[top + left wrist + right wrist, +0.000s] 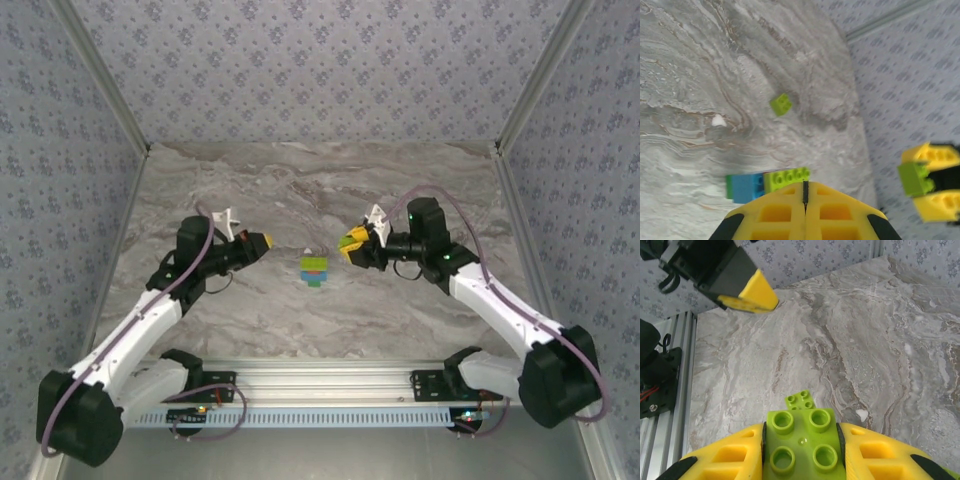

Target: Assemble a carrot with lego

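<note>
Jaws on the left: the left gripper (805, 189) is clenched, its yellow fingers meeting along a thin seam with nothing between them.
Jaws on the right: the right gripper (801, 437) is grasping a lime-green brick (801, 442), four studs up, pinched by its sides between the yellow fingers.
Facing: the two sets of jaws point inward at each other, well apart, over the marble table (250, 310).
Carrot: the carrot (315, 271) is a short stack lying on the table between the two sets of jaws, just ahead of the left fingertips, with a green end, a blue middle and a lime end.
Loose brick: a small lime piece (781, 104) sits alone on the table beyond the carrot, farther ahead of the left jaws and off to one side of the right jaws.
Fleck: a white speck (718, 120) lies on the table near the small lime piece.
</note>
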Robot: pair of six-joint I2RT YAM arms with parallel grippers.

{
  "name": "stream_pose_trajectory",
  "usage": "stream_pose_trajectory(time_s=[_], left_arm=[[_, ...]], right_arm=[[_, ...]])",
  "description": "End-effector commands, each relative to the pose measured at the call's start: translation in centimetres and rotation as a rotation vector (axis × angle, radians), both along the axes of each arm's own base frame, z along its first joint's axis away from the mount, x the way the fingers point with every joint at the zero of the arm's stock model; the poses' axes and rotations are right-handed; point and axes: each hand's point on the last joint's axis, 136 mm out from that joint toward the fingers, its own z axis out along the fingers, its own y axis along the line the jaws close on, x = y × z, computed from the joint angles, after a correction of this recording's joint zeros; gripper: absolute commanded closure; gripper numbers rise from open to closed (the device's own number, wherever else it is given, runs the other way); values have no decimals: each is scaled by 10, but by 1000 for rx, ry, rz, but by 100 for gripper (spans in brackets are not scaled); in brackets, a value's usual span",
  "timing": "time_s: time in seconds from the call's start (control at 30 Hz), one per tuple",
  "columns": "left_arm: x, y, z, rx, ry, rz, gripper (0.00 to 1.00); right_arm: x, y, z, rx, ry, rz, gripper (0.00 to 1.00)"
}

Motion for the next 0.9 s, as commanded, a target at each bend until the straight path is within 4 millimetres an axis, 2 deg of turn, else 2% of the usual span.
stream_pose_trajectory(time_s=[0.0, 0.07, 0.1, 0.17, 0.23, 0.3, 0.33, 0.37, 0.43, 0.5, 0.6, 0.7, 0.8, 0.87], left_arm=[[5, -18, 32, 88, -289, -124, 100], [6, -29, 37, 130, -338, -174, 97], [7, -33, 38, 152, -351, -187, 87], [4, -40, 41, 207, -415, -214, 78], [0, -44, 38, 257, -490, -255, 71], [-1, -43, 25, 321, -590, -288, 68], [2, -37, 15, 368, -637, -266, 57], [8, -31, 6, 407, -683, -225, 41], [14, -21, -6, 447, -766, -152, 3], [20, -12, -11, 461, -784, -107, 2], [20, -21, -24, 471, -765, -230, 3], [7, -36, -34, 468, -805, -391, 5], [-9, -47, -33, 416, -920, -488, 7], [-19, -54, -36, 392, -917, -601, 10]], right_arm=[[11, 9, 11, 88, -39, 54, 72], [22, 9, 5, 98, -24, 51, 71], [25, 9, 4, 102, -15, 52, 71], [30, 8, -1, 94, 1, 52, 72], [34, 6, -6, 80, 10, 49, 71], [38, 4, -10, 74, 24, 42, 72], [40, 3, -11, 74, 33, 40, 72], [42, 2, -12, 74, 39, 36, 72], [44, 1, -14, 73, 52, 32, 72], [47, 0, -15, 69, 65, 28, 72], [49, -1, -14, 63, 77, 25, 72], [51, -1, -12, 58, 85, 26, 72], [51, -1, -11, 57, 96, 26, 72], [52, -1, -9, 56, 102, 26, 72]])
